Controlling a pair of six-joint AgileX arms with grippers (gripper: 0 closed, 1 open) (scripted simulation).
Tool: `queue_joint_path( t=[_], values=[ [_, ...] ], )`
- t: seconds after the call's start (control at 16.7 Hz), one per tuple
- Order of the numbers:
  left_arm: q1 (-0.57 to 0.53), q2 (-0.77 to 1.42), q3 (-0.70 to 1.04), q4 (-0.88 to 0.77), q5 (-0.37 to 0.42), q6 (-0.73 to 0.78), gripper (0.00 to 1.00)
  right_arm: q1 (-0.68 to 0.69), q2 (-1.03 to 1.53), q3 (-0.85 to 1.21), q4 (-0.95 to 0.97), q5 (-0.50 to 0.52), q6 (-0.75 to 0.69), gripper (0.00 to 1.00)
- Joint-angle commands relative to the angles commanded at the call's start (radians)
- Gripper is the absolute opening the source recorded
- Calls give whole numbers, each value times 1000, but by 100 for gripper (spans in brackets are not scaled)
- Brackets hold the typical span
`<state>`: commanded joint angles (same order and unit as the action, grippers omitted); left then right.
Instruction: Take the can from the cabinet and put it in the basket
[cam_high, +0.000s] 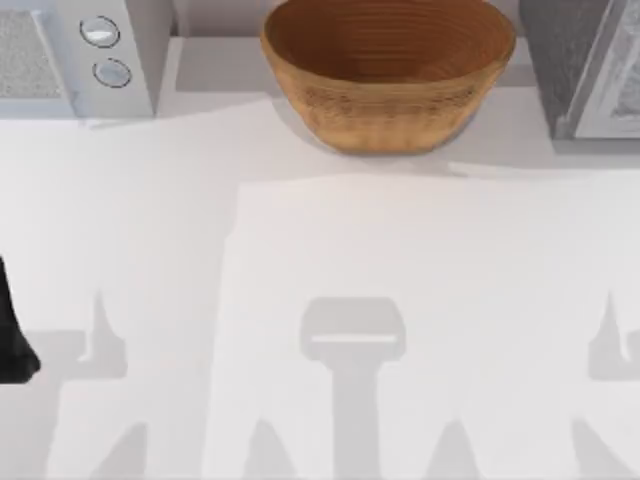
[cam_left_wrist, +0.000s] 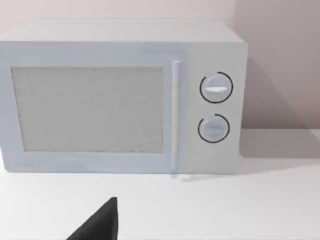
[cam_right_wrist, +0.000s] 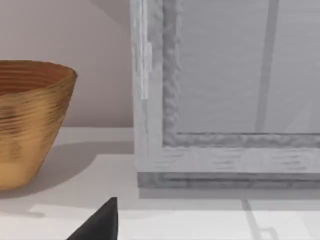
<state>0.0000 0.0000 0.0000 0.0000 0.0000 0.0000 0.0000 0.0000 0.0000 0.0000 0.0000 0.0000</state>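
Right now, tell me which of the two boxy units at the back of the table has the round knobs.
The white microwave at the back left: two round knobs beside its door. The dark grey speckled cabinet at back right has none.

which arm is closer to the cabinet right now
Right. The right wrist view faces the cabinet door from close by, beside the basket. The left arm sits at the table's left edge, facing the white microwave.

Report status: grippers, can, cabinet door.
Left gripper faces microwave, right gripper faces cabinet. Door closed, can unseen. Basket waits, back centre.
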Motion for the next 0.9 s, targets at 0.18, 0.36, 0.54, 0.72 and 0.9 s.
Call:
queue_joint_path(
  t=[0.18, 0.36, 0.54, 0.72, 0.9],
  values=[
    [0, 0, 0, 0, 0, 0, 100, 2, 9, 11, -2, 1, 0, 100],
    [0, 0, 0, 0, 0, 0, 100, 15, 89, 106, -25, 12, 1, 100],
    [0, 0, 0, 0, 0, 0, 100, 36, 238, 291, -70, 34, 2, 100],
    [0, 0, 0, 0, 0, 0, 100, 63, 434, 541, -133, 64, 3, 100],
    [0, 0, 0, 0, 0, 0, 100, 91, 653, 825, -203, 97, 5, 100]
  ],
)
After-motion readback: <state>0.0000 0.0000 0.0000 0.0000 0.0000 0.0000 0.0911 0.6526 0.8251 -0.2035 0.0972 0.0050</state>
